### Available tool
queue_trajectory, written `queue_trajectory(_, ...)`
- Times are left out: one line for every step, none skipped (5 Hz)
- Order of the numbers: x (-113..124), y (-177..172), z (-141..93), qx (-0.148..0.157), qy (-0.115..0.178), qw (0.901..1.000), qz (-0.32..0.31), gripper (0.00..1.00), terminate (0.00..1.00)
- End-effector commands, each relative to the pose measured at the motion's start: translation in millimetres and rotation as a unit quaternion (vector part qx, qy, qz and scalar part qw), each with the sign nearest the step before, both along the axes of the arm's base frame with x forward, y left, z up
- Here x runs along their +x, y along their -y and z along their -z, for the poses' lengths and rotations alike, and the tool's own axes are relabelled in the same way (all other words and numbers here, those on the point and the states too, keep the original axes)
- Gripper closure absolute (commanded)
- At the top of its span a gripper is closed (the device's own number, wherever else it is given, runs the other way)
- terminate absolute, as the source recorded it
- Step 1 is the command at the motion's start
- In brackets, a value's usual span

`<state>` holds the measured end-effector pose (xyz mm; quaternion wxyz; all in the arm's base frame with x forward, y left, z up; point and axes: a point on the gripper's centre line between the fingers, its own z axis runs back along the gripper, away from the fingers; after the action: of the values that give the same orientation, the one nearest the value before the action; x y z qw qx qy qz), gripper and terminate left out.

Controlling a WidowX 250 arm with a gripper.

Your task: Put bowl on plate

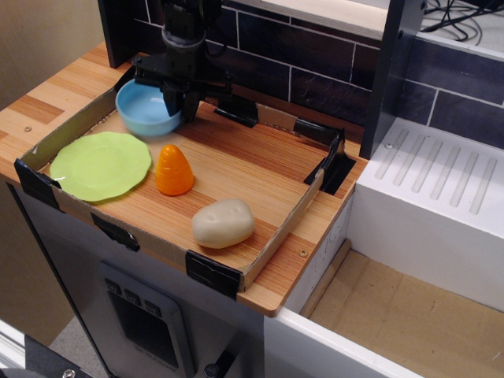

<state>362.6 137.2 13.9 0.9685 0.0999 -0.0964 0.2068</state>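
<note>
The light blue bowl [144, 106] is at the back left of the cardboard-walled tray, behind the lime-green scalloped plate [100, 165] and apart from it. My black gripper [180, 105] comes down from above, its fingers closed together on the bowl's right rim. The bowl looks tipped, with its right side a little raised. The plate lies flat at the tray's front left with nothing on it.
An orange cone-shaped toy [174, 169] stands just right of the plate. A beige potato-like toy [223, 223] lies near the front. The low cardboard wall [283, 224] rings the tray. A white sink basin [441, 197] is on the right.
</note>
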Motion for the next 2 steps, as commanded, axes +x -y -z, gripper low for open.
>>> queue_trajectory(-3, -1, -68, 0.028, 0.074, 0.9887, -0.127, 1.0, 0.0)
queue_trajectory(-10, 0, -79, 0.029, 0.076, 0.9823, -0.168, 1.0, 0.0)
